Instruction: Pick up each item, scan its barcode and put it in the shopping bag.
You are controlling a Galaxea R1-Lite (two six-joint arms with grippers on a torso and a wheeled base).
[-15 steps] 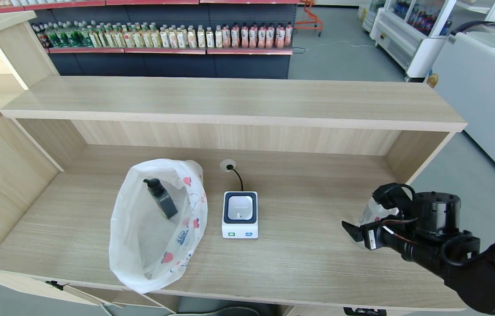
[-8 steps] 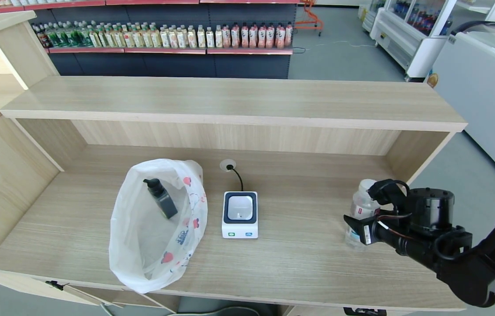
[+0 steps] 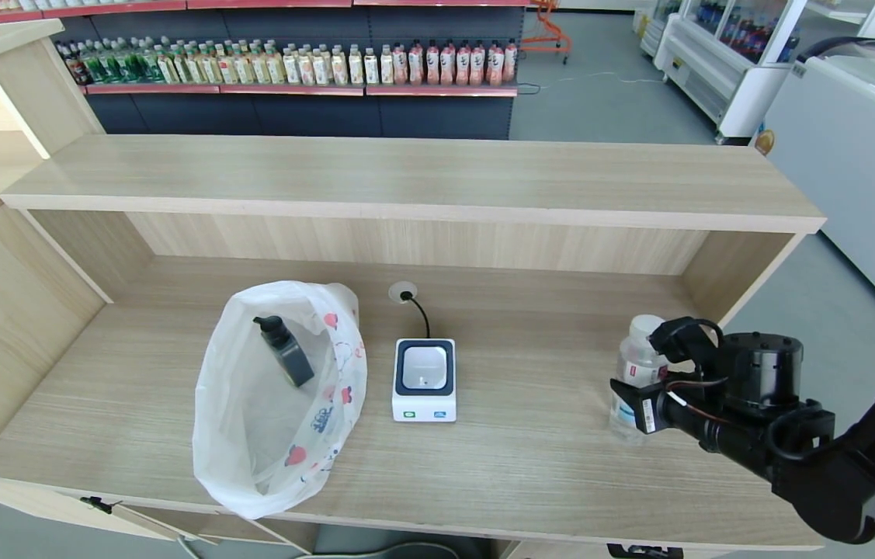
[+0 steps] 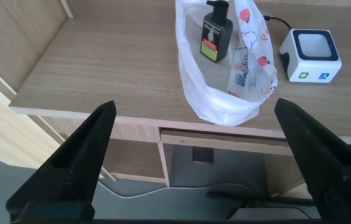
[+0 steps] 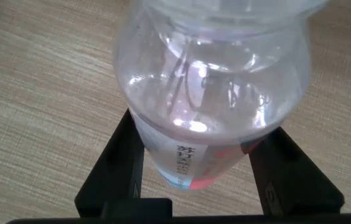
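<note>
A light wood-grain surface is seen, walled at the back and at both sides and topped by a raised ledge. A white plastic shopping bag with red prints is laid on its left half, its mouth open. Just beside the bag, near the middle, a white barcode scanner is set, its black cable led into a round grommet behind it. A clear water bottle is stood upright near the right end, well apart from the scanner.

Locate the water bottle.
In the head view, the water bottle stands on the counter, far right of the scanner, between the jaws of the right gripper.
</note>
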